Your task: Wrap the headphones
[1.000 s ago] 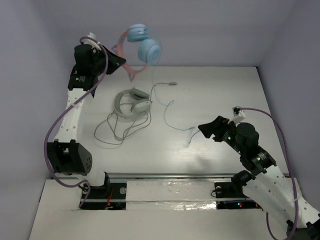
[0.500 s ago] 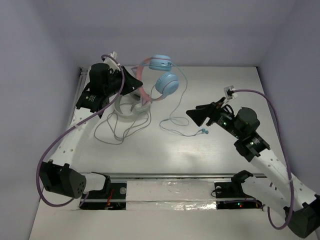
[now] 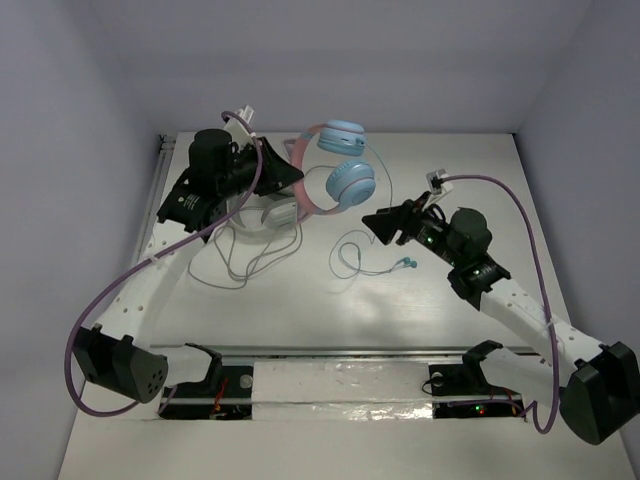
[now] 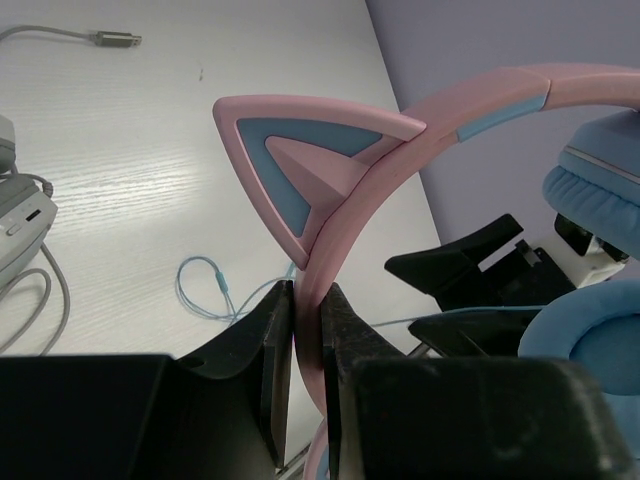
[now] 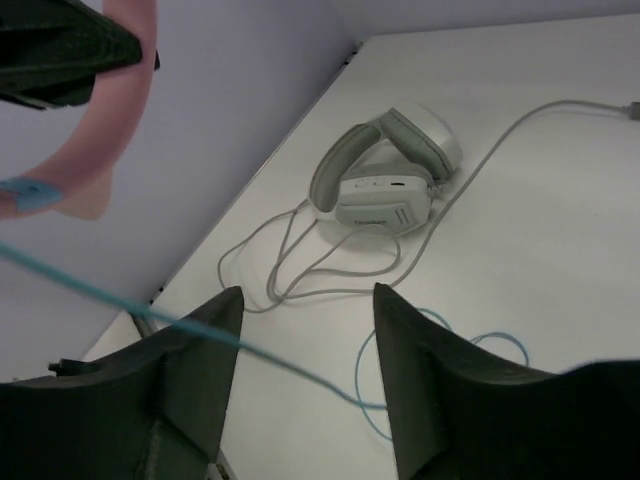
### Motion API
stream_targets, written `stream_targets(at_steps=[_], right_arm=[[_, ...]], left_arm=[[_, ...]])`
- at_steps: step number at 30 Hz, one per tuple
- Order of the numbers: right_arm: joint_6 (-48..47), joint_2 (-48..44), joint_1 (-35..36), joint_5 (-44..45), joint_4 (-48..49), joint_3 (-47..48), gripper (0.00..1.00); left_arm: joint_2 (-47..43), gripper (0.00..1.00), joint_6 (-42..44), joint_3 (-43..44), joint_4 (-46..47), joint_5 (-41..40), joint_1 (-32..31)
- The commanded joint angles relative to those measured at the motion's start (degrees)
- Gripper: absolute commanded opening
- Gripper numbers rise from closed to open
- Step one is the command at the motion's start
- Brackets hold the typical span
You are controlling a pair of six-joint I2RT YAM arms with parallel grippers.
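Left hand (image 3: 288, 178): clamped tight on the pink headband, just below one cat ear (image 4: 300, 165); the band fills the narrow gap between the fingers (image 4: 272, 350).
Headphones (image 3: 335, 165): held up off the tabletop (image 3: 470, 170) by the left hand, over the far middle area, with both light blue ear cups hanging to the right of the grip.
Cable (image 3: 350, 250): thin and light blue; it drops from the headphones, curls in loose loops on the tabletop, and ends at two small earbuds (image 3: 408, 263) lying flat.
Right hand (image 3: 375, 222): fingers spread wide and clamping nothing, pointed toward the ear cups. In the right wrist view a strand of the cable crosses the gap between the fingers.
White-grey headphones (image 3: 270, 215): resting on the tabletop beneath the left hand, their grey cord (image 3: 235, 265) sprawled in loops toward the near side.
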Motion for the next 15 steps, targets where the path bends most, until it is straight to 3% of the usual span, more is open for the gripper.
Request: stream_targets(at_steps=[1, 3, 4, 7, 12, 15], right_arm=[[2.40, -0.87, 0.36, -1.89, 11.25, -3.01, 0.58], [3.20, -1.31, 0.36, -1.98, 13.54, -3.90, 0.48], [3.38, -1.57, 0.36, -2.15, 13.73, -4.25, 0.36], [3.29, -4.37, 0.36, -1.98, 11.98, -3.90, 0.14], [1.45, -12.19, 0.36, -1.63, -2.39, -0.66, 0.01], [-0.48, -15.72, 0.36, -0.14, -12.85, 4.09, 0.00]], left_arm=[[-3.12, 0.00, -1.67, 4.85, 4.02, 2.60, -0.05], [-3.21, 0.00, -1.67, 4.94, 4.10, 2.87, -0.05], [-3.21, 0.00, -1.75, 4.94, 4.19, 3.13, -0.05], [-3.21, 0.00, -2.02, 4.94, 4.46, 3.75, -0.05], [-2.86, 0.00, 2.45, 5.91, 0.95, -3.44, -0.05], [-3.38, 0.00, 4.04, 3.98, 0.59, -6.80, -0.05]])
